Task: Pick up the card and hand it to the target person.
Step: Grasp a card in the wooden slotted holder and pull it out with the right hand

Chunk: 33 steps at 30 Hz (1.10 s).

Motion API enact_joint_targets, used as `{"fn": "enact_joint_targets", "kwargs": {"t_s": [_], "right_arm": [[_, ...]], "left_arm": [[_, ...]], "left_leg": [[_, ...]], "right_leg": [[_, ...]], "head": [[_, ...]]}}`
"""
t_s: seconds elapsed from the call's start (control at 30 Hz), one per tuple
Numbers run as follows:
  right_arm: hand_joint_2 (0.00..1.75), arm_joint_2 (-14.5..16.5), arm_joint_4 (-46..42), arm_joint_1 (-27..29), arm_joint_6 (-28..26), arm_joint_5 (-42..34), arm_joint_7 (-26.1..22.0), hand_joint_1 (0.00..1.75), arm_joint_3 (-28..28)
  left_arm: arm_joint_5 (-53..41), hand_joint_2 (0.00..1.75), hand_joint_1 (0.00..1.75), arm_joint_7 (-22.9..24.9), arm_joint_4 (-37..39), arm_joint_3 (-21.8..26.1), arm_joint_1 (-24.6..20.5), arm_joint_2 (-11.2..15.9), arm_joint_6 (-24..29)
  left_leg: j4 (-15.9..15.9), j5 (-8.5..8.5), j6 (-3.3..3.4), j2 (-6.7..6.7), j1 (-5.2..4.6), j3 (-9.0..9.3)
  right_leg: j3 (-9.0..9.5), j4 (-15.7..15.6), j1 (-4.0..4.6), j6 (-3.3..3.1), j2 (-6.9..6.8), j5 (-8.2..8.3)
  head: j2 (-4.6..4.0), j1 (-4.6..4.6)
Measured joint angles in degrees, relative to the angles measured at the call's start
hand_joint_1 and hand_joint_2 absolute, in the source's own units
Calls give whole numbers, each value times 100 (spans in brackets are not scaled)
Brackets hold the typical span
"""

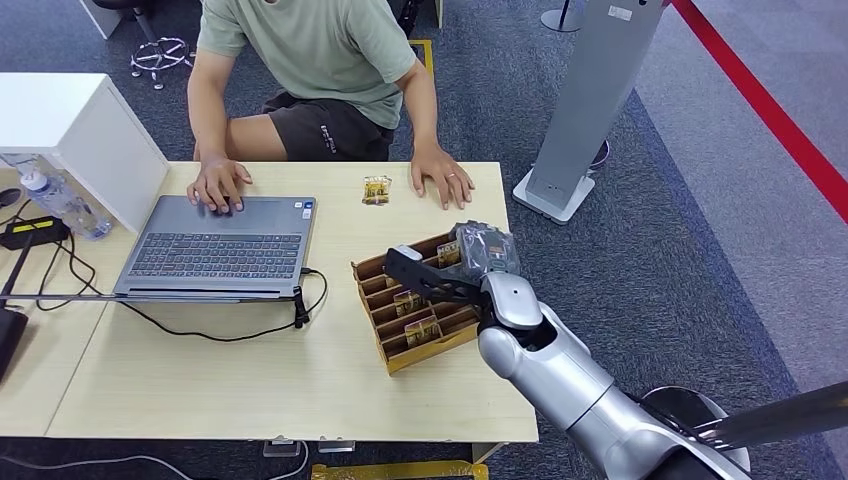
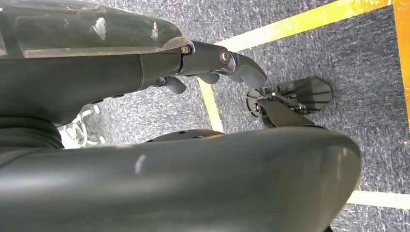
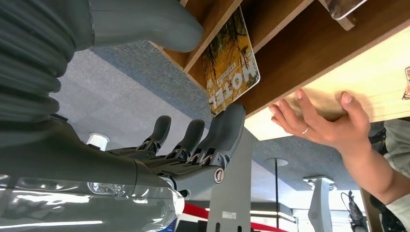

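Observation:
A yellow card (image 3: 229, 63) printed MOTEL stands in the far slot of a wooden card holder (image 1: 400, 358) on the table's right part. My right hand (image 1: 486, 250) (image 3: 188, 150) reaches over the holder's far end. Its thumb (image 3: 150, 21) lies on one side of a divider. Its fingers (image 3: 227, 125) lie apart on the other side, with one fingertip at the card's edge. The card still sits in its slot. Other cards (image 1: 420, 330) fill nearer slots. My left hand (image 2: 212, 60) hangs over the carpet, holding nothing. The person (image 1: 320, 60) sits across the table.
One of the person's hands (image 1: 441, 180) (image 3: 324, 123) lies flat on the table just beyond the holder; the other is on a laptop (image 1: 220, 245). A loose card (image 1: 376, 189) lies near them. A white box (image 1: 70, 130), a bottle (image 1: 60, 200) and cables sit left. A grey stand (image 1: 590, 100) rises right.

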Motion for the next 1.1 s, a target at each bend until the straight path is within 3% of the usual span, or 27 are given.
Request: {"fn": "enact_joint_targets", "kwargs": {"t_s": [0.27,0.63,1.1], "right_arm": [[175,0,46,33,0,-12,-12,67,-27],[175,0,55,50,0,-10,-12,75,-79],[175,0,55,84,7,-9,-16,99,-137]], "left_arm": [[-2,0,0,0,0,0,0,0,-1],[-2,0,0,1,0,0,0,0,-6],[-2,0,0,2,0,0,0,0,-6]], "left_leg": [[0,0,0,0,0,0],[0,0,0,0,0,1],[0,0,0,0,0,1]], "right_leg": [[0,0,0,0,0,0],[0,0,0,0,0,0],[1,0,0,0,0,0]], "head": [[0,2],[0,1],[0,0]]}}
